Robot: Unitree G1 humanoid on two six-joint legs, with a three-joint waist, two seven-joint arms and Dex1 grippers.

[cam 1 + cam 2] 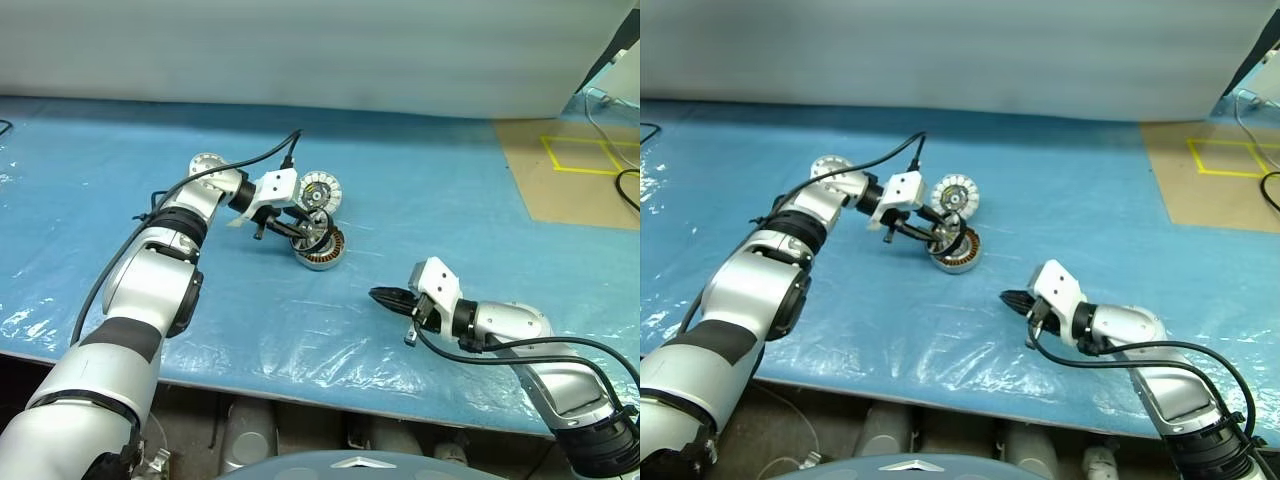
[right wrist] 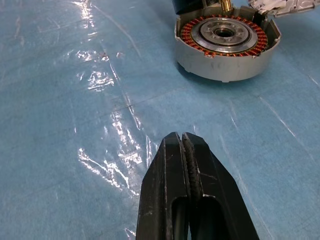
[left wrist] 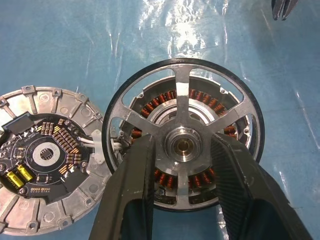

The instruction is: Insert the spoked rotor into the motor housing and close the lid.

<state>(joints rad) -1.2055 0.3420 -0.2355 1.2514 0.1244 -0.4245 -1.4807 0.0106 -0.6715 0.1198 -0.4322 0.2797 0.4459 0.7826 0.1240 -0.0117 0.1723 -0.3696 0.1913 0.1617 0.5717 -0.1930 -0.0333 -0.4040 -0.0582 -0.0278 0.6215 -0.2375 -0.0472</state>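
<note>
My left gripper (image 3: 182, 145) is shut on the spoked rotor (image 3: 182, 85), a black ring with silver spokes, its fingers (image 3: 137, 170) flanking the centre hub. The rotor hangs just over the motor housing (image 2: 225, 45), a grey cup with copper windings and a silver hub, which stands on the blue sheet (image 1: 322, 252). The lid (image 3: 45, 160) lies right beside the housing, its dark circuit face and toothed rim up, joined to it by short wires. My right gripper (image 1: 385, 296) rests low over the sheet, shut and empty, a short way in front of the housing and to its right.
Crinkled clear film covers the blue table sheet (image 1: 450, 200). A brown board with yellow tape marks (image 1: 575, 170) lies at the far right. A pale wall (image 1: 300, 50) runs along the back edge. A black cable (image 1: 275, 152) trails from the left wrist.
</note>
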